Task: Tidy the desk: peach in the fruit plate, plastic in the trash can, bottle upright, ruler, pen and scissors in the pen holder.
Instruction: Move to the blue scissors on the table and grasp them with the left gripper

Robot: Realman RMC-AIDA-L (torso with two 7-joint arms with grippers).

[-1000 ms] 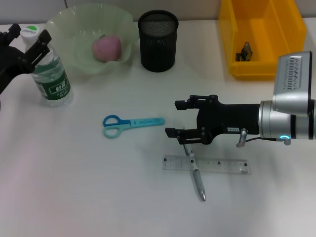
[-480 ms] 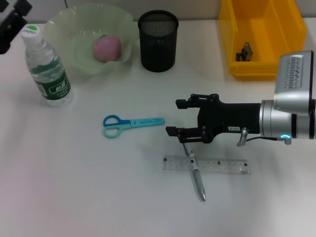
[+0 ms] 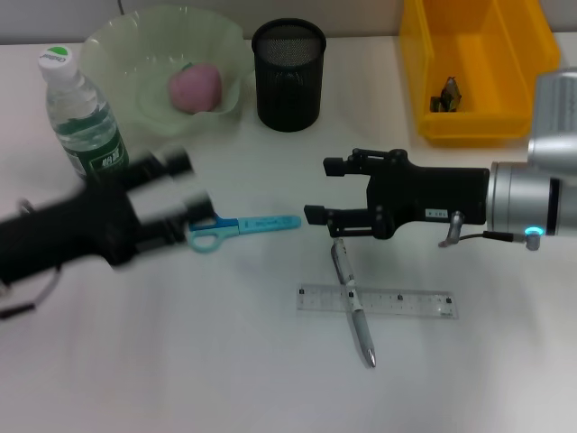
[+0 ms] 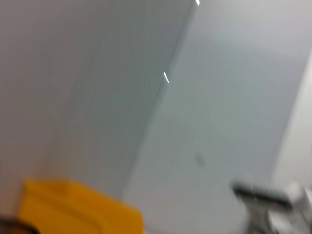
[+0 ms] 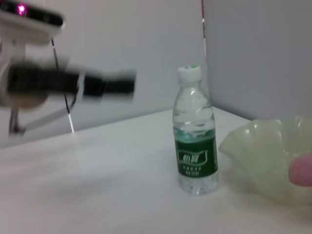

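The head camera looks forward and steeply down from above onto the white worktop (image 3: 225,361), taking in the upright bottle (image 3: 83,122), the green fruit plate (image 3: 144,99) and the yellow bin (image 3: 478,108) along its far edge. The right wrist camera sits low, near the worktop, and faces sideways across it, sharing the bottle (image 5: 196,130) and the fruit plate's rim (image 5: 253,146) with the head view and catching the blurred left arm farther off. The left wrist camera points up and outward at pale walls, sharing a corner of the yellow bin (image 4: 73,204) and part of the right arm with the head view.
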